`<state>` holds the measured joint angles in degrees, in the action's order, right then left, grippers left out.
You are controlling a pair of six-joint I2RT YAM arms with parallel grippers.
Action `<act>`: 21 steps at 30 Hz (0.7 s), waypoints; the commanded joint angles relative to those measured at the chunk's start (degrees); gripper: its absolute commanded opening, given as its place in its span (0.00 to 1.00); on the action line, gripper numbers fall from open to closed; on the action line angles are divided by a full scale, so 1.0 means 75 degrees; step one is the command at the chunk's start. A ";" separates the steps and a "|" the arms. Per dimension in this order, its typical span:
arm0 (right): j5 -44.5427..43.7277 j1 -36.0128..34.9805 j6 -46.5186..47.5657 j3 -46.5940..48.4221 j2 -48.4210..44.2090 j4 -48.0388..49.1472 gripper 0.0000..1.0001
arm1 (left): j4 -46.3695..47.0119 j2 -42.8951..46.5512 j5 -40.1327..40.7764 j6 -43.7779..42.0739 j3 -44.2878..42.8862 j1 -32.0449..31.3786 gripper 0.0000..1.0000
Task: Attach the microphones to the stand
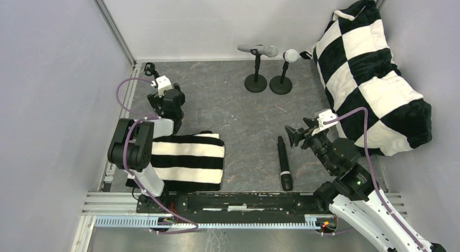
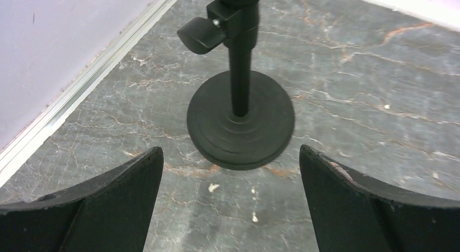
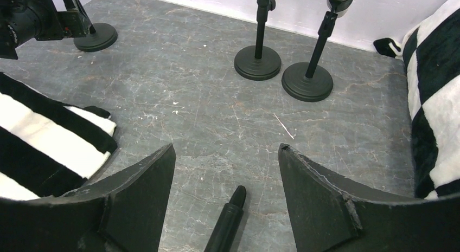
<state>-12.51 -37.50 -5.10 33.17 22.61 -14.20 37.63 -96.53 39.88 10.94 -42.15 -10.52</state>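
A black microphone [image 1: 283,163] lies flat on the table, its tail end [image 3: 228,222] pointing up between the fingers of my open right gripper [image 3: 227,154], which hovers high above the table. A silver-grey microphone [image 1: 258,49] sits across one stand [image 1: 255,81]. A white microphone [image 1: 291,56] sits tilted on the stand beside it [image 1: 281,84]. A third stand [image 2: 241,119] holds no microphone and stands at the back left corner. My left gripper [image 2: 230,154] is wide open just in front of its round base, apart from it.
A black-and-white striped cloth [image 1: 187,160] lies folded at the front left, beside the left arm. A large checkered cushion [image 1: 374,73] fills the right side against the wall. Grey walls and a metal rail [image 2: 81,89] close in the table.
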 commanded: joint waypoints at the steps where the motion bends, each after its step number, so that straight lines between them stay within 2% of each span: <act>1: 0.0005 -0.0005 0.0162 0.0247 0.0050 0.0238 0.76 | 0.0544 -0.0458 -0.0236 -0.0019 -0.0525 0.0483 1.00; 7: 0.0036 -0.0004 0.0390 0.0226 0.0114 0.0254 0.76 | 0.1313 -0.1359 -0.0824 -0.0324 -0.1165 0.0821 1.00; 12: 0.0051 -0.0002 0.0439 0.0227 0.0184 0.0236 0.76 | 0.1027 -0.1970 -0.1388 -0.0599 -0.2057 0.1040 0.97; 14: 0.0027 0.0002 0.0468 0.0230 0.0195 0.0239 0.76 | 0.0890 -0.2130 -0.1685 -0.0543 -0.2333 0.1139 0.90; 18: -0.0003 -0.0002 0.0544 0.0230 0.0269 0.0287 0.76 | 0.0517 -0.2466 -0.2058 -0.0415 -0.2822 0.1226 0.68; 21: 0.0026 0.0002 0.0560 0.0243 0.0325 0.0309 0.76 | 0.0240 -0.2622 -0.2297 -0.0353 -0.3030 0.1239 0.56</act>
<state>-12.51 -37.50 -1.93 33.19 24.38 -14.31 41.30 -114.52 26.76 9.10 -61.65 -1.56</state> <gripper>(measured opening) 0.763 0.623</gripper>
